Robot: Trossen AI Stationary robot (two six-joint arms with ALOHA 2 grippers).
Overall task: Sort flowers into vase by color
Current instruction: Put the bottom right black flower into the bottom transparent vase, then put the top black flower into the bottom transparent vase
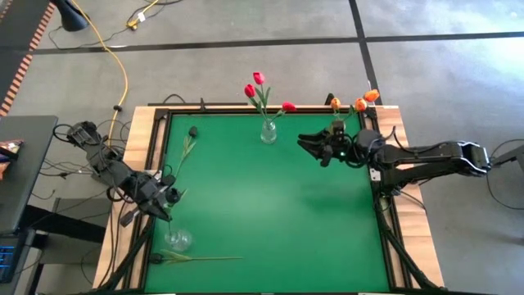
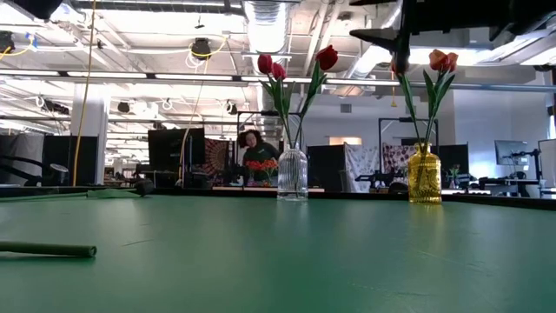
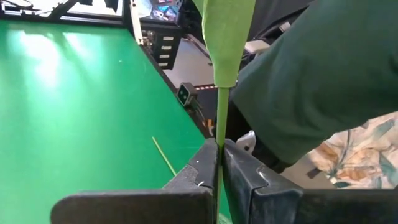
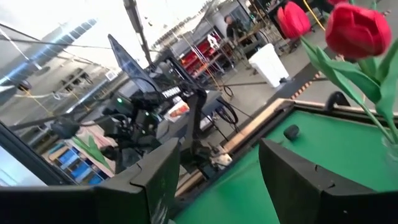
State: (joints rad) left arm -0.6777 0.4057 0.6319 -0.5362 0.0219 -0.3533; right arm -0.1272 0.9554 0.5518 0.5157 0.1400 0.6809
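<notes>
Now the left gripper (image 1: 168, 215) pinches a green flower stem (image 3: 220, 124) tight above the clear vase (image 1: 178, 238), the right gripper (image 1: 309, 146) waits open, and the thin stem could slip sideways.

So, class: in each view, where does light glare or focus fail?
Low view: ceiling lights blow out white, and the green stem lying nearest the camera is soft. Left wrist view: bright sheen on the green mat. Right wrist view: the ceiling is washed out and the red tulip is blurred.
</notes>
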